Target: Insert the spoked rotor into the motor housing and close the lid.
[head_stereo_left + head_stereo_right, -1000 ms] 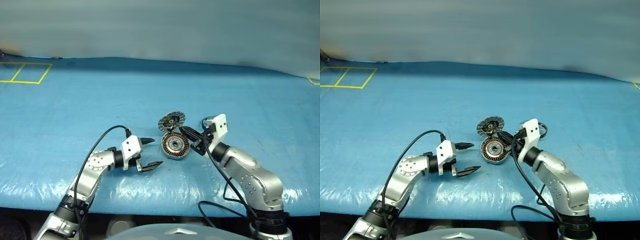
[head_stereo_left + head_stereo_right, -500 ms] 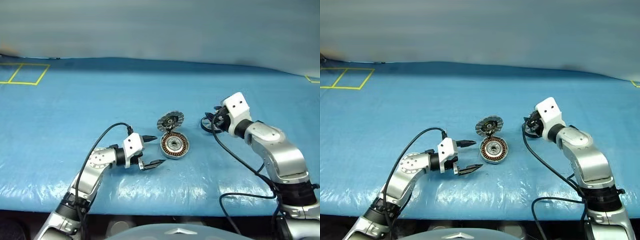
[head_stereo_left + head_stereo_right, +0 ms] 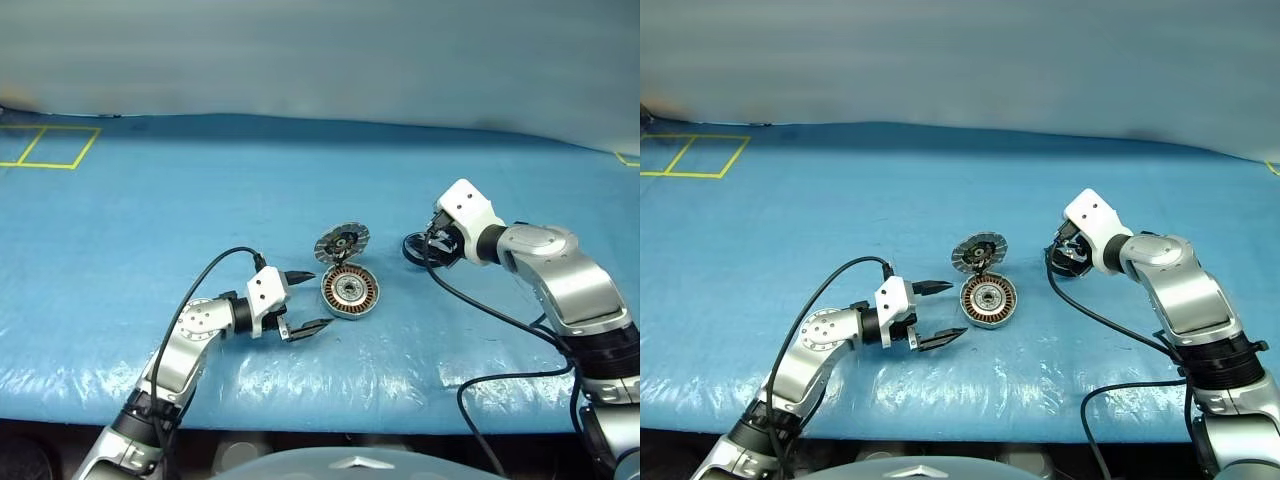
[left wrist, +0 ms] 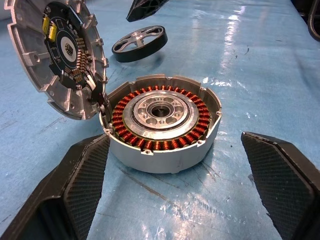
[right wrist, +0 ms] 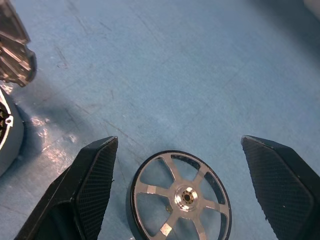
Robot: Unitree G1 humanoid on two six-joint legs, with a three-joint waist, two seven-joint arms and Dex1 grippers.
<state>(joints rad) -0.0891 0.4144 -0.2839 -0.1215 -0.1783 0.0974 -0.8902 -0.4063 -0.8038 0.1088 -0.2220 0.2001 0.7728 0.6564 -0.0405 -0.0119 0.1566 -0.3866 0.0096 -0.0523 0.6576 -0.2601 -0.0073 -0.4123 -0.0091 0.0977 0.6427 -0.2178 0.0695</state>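
Note:
The motor housing (image 3: pixel 349 291) stands on the blue cover with its copper windings (image 4: pixel 162 120) showing. Its lid (image 3: pixel 342 242) is hinged upright at the far side, toothed face toward me (image 4: pixel 55 55). The spoked rotor (image 5: pixel 181 195) lies flat on the cover to the right of the housing (image 3: pixel 413 246). My right gripper (image 5: pixel 179 145) hovers just above the rotor, open, one finger on each side, gripping nothing. My left gripper (image 3: pixel 312 300) is open and low, pointing at the housing's left side, its fingers (image 4: pixel 80 180) stopping just short of it without touching.
Yellow tape squares (image 3: pixel 50 147) mark the far left of the cover. A black cable (image 3: pixel 480 310) trails from my right wrist across the cover toward the front edge. A pale wall rises behind the table.
My right gripper has swung from beside the housing out to the right and farther back, and its fingers have opened. The rotor now lies under it. The left arm kept still.

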